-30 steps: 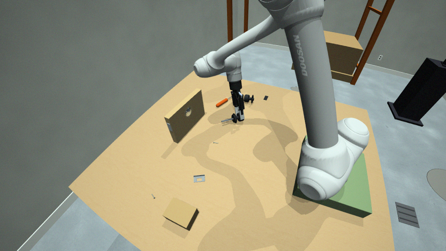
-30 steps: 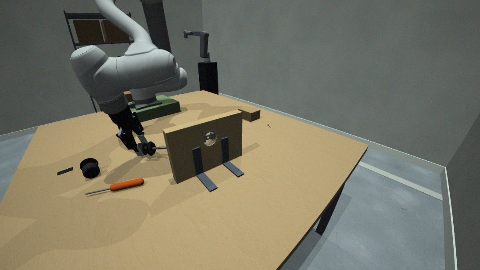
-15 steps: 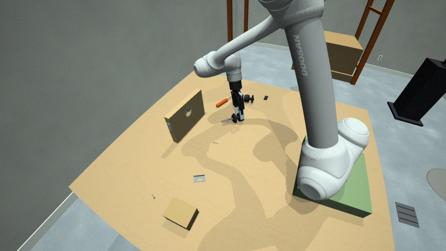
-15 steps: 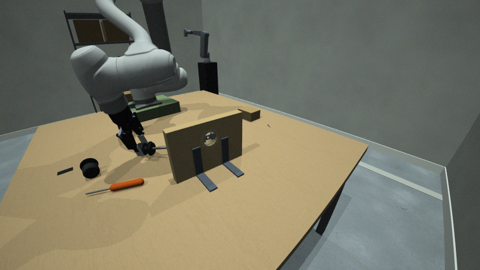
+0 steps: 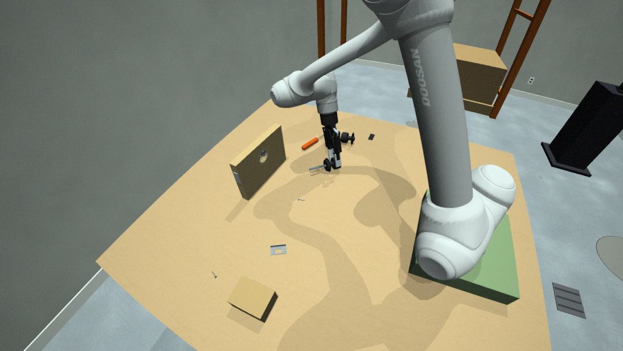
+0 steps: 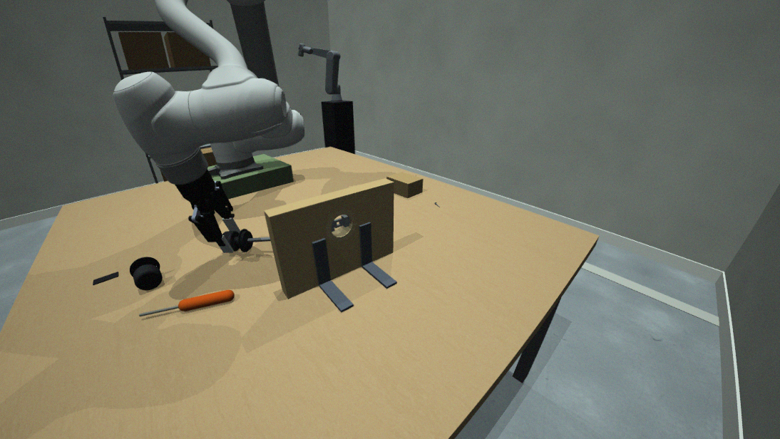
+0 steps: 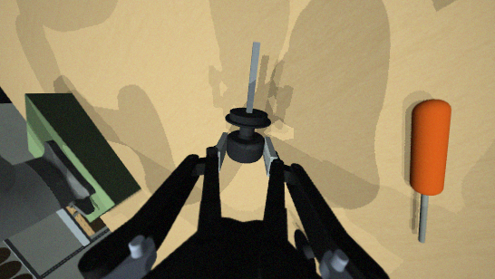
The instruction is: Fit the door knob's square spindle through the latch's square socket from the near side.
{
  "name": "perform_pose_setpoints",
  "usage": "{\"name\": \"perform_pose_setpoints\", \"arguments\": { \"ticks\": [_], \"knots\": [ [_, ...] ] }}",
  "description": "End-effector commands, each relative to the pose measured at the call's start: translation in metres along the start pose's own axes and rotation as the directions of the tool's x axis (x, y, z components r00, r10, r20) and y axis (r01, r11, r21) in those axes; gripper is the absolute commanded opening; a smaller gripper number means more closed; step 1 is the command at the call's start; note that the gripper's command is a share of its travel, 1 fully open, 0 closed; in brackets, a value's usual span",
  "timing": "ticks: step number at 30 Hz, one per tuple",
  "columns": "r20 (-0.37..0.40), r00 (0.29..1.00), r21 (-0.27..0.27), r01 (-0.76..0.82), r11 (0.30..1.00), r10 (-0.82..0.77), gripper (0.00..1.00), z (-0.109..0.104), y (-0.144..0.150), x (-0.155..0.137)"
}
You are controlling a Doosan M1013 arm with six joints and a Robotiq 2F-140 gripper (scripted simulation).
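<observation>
My gripper (image 7: 245, 142) is shut on the black door knob (image 7: 245, 144), whose round plate (image 7: 247, 120) and grey square spindle (image 7: 251, 77) point away from the fingers. In the top view the gripper (image 5: 333, 163) holds the knob (image 5: 327, 164) just above the table, spindle (image 5: 315, 167) pointing toward the upright wooden door block (image 5: 258, 160). In the exterior view the knob (image 6: 237, 240) is a short way from the block (image 6: 331, 235); its spindle tip (image 6: 260, 239) nears the block's edge. The round hole with the latch socket (image 6: 342, 224) is higher up.
A second black knob (image 6: 145, 272), an orange-handled screwdriver (image 6: 205, 299) and a small dark plate (image 6: 105, 278) lie near the gripper. A metal strike plate (image 5: 278, 248), small screws (image 5: 300, 199) and a wood block (image 5: 253, 298) lie farther off. Two dark brackets (image 6: 332, 272) prop the door block.
</observation>
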State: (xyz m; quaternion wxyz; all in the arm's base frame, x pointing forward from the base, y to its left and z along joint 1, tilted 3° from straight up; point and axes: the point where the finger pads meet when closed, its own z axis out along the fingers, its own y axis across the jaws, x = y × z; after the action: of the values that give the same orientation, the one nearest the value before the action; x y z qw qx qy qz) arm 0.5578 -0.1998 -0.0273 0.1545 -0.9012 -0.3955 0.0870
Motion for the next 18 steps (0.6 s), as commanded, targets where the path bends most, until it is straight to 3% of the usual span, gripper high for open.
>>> {"name": "perform_pose_setpoints", "arguments": {
  "ticks": [1, 18],
  "knots": [
    [0.0, 1.0, 0.0, 0.0, 1.0, 0.0, 0.42, -0.004, -0.001, 0.0],
    [0.0, 1.0, 0.0, 0.0, 1.0, 0.0, 0.42, -0.03, -0.011, 0.0]
  ]
}}
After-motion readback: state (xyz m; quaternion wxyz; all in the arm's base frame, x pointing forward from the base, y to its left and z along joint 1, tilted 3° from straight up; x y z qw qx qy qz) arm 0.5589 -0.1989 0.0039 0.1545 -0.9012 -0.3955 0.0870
